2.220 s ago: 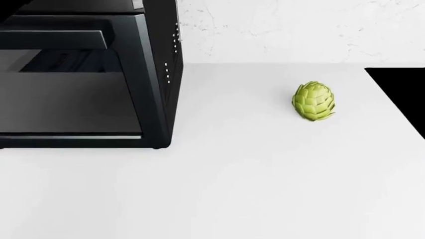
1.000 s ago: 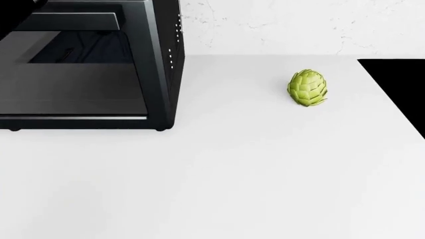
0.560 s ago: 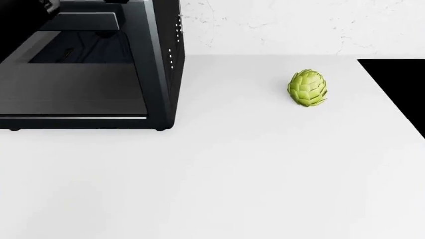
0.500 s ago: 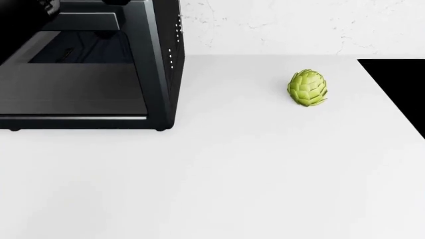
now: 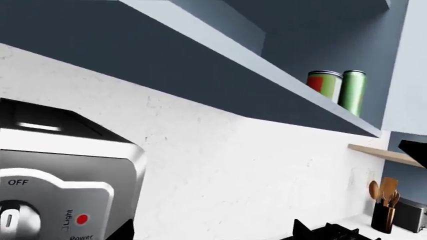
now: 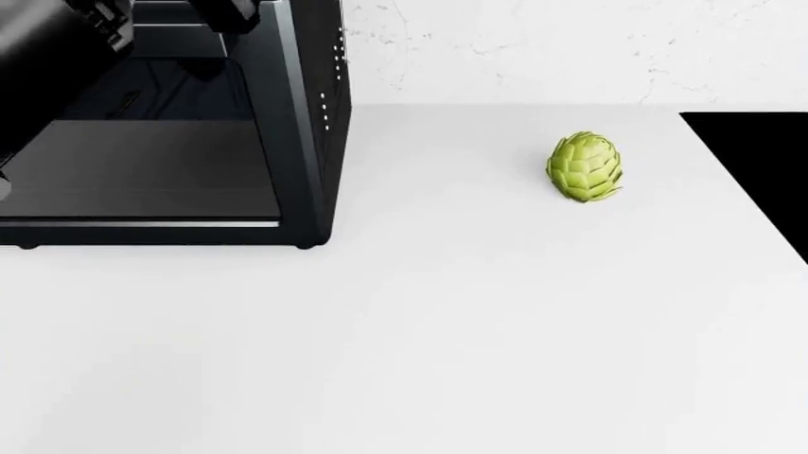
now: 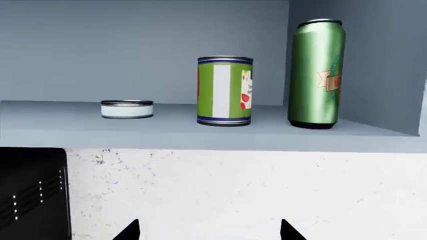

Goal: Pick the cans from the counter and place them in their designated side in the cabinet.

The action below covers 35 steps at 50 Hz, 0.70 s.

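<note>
Cans: short flat tin (image 7: pixel 127 109) and green-and-white labelled can (image 7: pixel 225 90) upright on the cabinet shelf (image 7: pixel 200 131), apart; tall green can (image 7: pixel 317 73) at 3 o'clock of them. Right gripper (image 7: pixel 210 231): tips spread, empty. Left gripper: jaw state cannot be told. Counter (image 6: pixel 442 322): artichoke (image 6: pixel 585 166); black appliance (image 6: pixel 170 123) at 9 o'clock of it.

A white marbled wall (image 6: pixel 531 52) is running along the far side, faint grey veins showing in it. A black oven (image 6: pixel 189 123) with a glass door is sitting at the far left, and a black stovetop (image 6: pixel 758 161) is cutting in at the right edge. An artichoke (image 6: pixel 585 166) is lying between them, nearer the stovetop. Higher up, a blue-grey cabinet (image 7: pixel 133 55) is hanging open over the wall, its shelf (image 7: pixel 200 132) catching soft, even light. Far off, a wooden ledge (image 5: pixel 380 152) and a dark holder of wooden utensils (image 5: pixel 383 202) are showing.
</note>
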### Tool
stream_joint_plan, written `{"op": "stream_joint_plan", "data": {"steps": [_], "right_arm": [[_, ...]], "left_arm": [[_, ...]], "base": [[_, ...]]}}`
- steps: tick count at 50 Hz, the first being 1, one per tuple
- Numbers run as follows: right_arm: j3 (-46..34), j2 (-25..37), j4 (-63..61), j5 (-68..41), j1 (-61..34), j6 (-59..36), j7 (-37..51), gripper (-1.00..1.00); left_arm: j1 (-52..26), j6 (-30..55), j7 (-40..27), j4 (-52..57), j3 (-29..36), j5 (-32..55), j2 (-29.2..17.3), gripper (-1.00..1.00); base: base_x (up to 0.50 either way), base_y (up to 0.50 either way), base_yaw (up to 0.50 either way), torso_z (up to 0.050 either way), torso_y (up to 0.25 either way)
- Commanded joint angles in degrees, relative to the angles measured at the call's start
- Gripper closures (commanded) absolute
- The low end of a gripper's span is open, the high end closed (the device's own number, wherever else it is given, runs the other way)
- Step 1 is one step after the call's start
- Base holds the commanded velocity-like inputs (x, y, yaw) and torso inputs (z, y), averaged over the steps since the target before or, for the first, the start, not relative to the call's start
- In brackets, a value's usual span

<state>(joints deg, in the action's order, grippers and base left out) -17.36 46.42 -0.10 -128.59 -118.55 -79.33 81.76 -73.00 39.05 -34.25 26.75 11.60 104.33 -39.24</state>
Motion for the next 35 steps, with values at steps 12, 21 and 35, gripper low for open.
{"op": "stream_joint_plan", "data": {"steps": [12,21,35], "right_arm": [[-0.68,8.73,-5.18,-3.81,6.26,2.82,1.27,-1.00],[3.28,11.97,-9.17,-3.47,13.91,4.48,-1.72,-1.00],[11.20,12.00,-17.77,-0.59,29.39,8.21,-5.85,-1.00]], "left_arm": [[-0.77,0.34,1.97,-2.52,1.77,-1.56,1.65,-1.00],[-0.46,0.00,1.77,-2.41,2.09,-1.76,2.20,-1.00],[0.61,-0.70,1.01,-1.29,1.58,-1.14,1.84,-1.00]], "base": [[0.00,0.00,0.00,0.000,0.000],[0.00,0.00,0.00,0.000,0.000],[0.00,0.00,0.00,0.000,0.000]]}}
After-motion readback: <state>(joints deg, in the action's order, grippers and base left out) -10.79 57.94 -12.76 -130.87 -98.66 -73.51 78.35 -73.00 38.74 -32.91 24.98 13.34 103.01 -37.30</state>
